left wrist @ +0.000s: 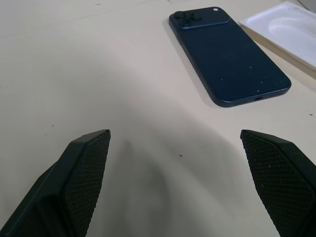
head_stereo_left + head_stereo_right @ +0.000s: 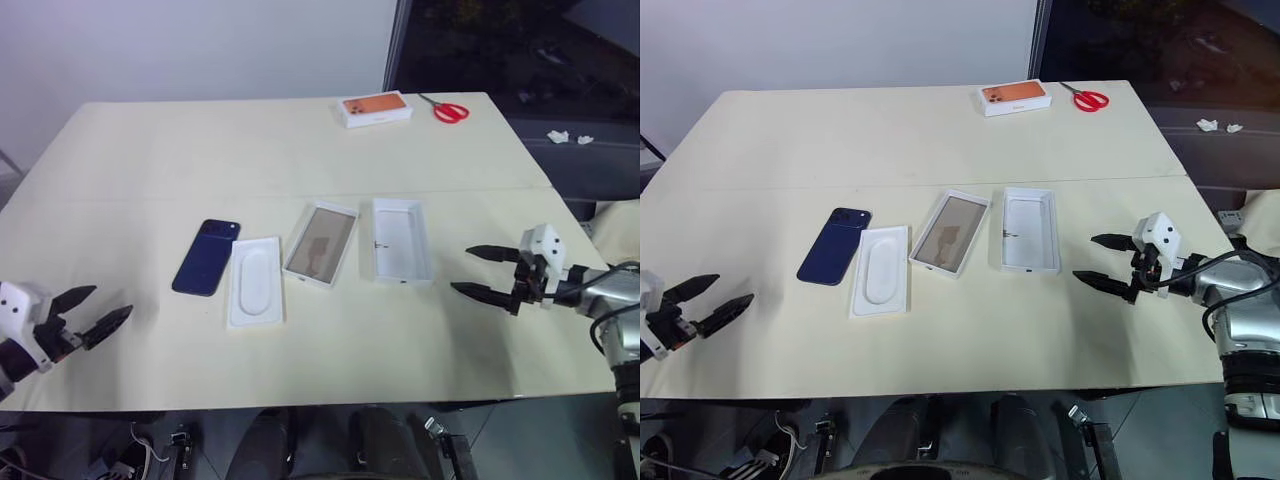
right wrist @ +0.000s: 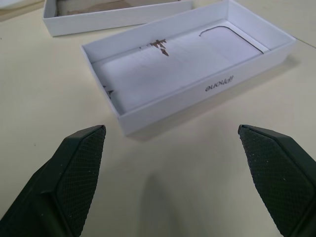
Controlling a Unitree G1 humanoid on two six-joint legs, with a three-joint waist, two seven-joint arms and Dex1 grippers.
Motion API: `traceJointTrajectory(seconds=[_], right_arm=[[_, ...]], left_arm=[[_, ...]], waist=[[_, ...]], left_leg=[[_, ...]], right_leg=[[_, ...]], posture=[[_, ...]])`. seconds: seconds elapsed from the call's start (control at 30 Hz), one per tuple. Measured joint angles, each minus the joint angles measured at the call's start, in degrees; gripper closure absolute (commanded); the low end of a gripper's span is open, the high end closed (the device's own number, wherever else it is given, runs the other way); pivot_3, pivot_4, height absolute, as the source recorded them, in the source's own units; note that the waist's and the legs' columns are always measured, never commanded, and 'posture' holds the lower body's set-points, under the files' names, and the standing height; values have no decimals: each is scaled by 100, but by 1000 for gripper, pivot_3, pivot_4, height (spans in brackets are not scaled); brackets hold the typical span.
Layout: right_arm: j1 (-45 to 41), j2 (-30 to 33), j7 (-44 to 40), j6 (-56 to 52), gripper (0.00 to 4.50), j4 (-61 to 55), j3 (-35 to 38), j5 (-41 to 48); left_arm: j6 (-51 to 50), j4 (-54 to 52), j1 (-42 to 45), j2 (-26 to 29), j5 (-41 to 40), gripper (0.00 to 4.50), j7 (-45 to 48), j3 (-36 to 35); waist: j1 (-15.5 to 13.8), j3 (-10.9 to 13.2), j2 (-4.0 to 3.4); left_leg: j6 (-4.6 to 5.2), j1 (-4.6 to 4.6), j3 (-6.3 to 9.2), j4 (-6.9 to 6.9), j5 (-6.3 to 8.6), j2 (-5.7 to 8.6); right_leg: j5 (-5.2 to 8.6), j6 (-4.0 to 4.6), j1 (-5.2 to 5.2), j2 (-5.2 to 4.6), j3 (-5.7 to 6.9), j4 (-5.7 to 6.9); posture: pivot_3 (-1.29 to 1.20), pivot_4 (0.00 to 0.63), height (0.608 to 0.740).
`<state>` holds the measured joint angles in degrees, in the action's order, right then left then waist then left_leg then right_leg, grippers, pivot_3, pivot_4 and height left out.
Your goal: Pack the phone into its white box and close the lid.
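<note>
The dark blue phone (image 2: 205,257) lies face down on the table, left of centre, its camera cluster at the far end. The white box (image 2: 321,243) with a tan floor sits open in the middle. Just right of it the lid (image 2: 401,240) lies upturned, white inside showing. My left gripper (image 2: 110,302) hovers open near the front left edge, pointing at the phone (image 1: 227,59) from a short way off. My right gripper (image 2: 462,270) stands open to the right of the lid (image 3: 192,64), empty, with the white box (image 3: 113,15) beyond.
A thin white moulded insert (image 2: 255,280) lies between the phone and the white box. At the far edge sit a white box with an orange face (image 2: 375,109) and red-handled scissors (image 2: 450,110). Bare table (image 2: 330,350) runs along the front.
</note>
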<state>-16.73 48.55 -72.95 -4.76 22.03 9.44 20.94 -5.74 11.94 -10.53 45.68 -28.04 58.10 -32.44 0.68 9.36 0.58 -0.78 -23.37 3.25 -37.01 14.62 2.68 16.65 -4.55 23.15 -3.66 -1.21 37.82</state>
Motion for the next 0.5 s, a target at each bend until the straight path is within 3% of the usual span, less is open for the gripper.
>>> traceJointTrajectory(seconds=[0.5], right_arm=[[-201,-45,19,11,11,74,-2,-24]], left_arm=[[-19,5,166,5,11,65,32,8]], waist=[[2,0,-1]], left_leg=[[-1,0,0,1,0,0]], right_leg=[[0,0,1,0,-1,0]], posture=[[0,150,740]])
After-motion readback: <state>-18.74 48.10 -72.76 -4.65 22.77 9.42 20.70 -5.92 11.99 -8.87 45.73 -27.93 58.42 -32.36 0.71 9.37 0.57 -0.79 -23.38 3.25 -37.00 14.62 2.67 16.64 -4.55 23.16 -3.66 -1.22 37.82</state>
